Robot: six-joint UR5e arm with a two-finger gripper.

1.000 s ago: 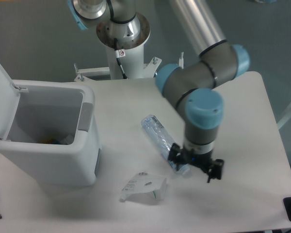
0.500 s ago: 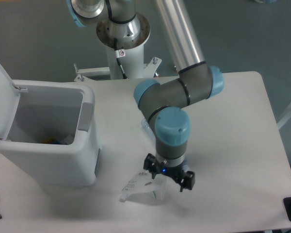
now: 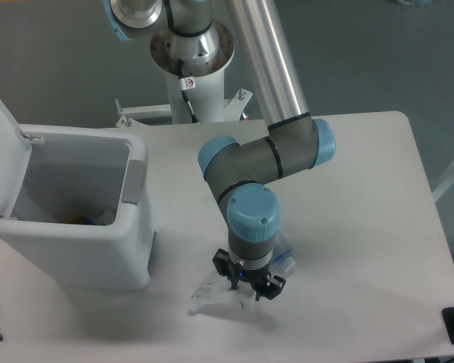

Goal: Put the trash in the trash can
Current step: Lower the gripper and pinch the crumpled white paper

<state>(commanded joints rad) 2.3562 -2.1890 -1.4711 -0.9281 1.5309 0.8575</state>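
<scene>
As we swing left off the bottle (image 3: 285,261), our gripper (image 3: 248,291) comes down right over the packet (image 3: 209,296), much lower than half a second ago. The fingers look spread, one on each side of it, nothing held yet. Most of the packet shows in front and to the left of the gripper, flat on the table (image 3: 363,227). The bottle peeks out behind the arm. The can (image 3: 76,249) stands open to the left, so we judge a packet grab is next.
</scene>
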